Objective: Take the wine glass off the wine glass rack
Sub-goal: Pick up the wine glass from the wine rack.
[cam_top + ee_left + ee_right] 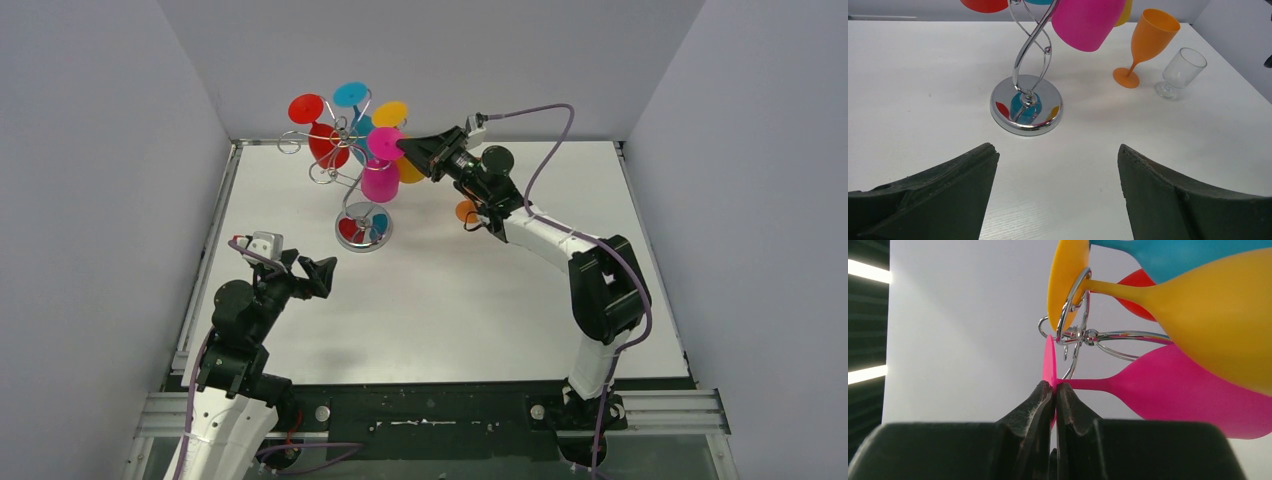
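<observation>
The wine glass rack [364, 228] stands at the back middle of the table on its round shiny base [1026, 106]. Several coloured glasses hang bowl-down from its curled wire arms [1075, 335]. My right gripper [1054, 386] is shut on the thin edge of the foot [1049, 362] of the pink wine glass [1188, 390], which still hangs in its wire loop. From above, that gripper [405, 147] reaches in from the right at the pink foot [385, 143]. My left gripper [1058, 150] hovers open and empty over the table, in front of the rack base.
Yellow [1208, 310], blue [1188, 252] and red [1138, 282] glasses hang close around the pink one. An orange glass [1148, 40] and a clear glass [1183, 70] stand upright on the table right of the rack. Grey walls enclose the table on three sides.
</observation>
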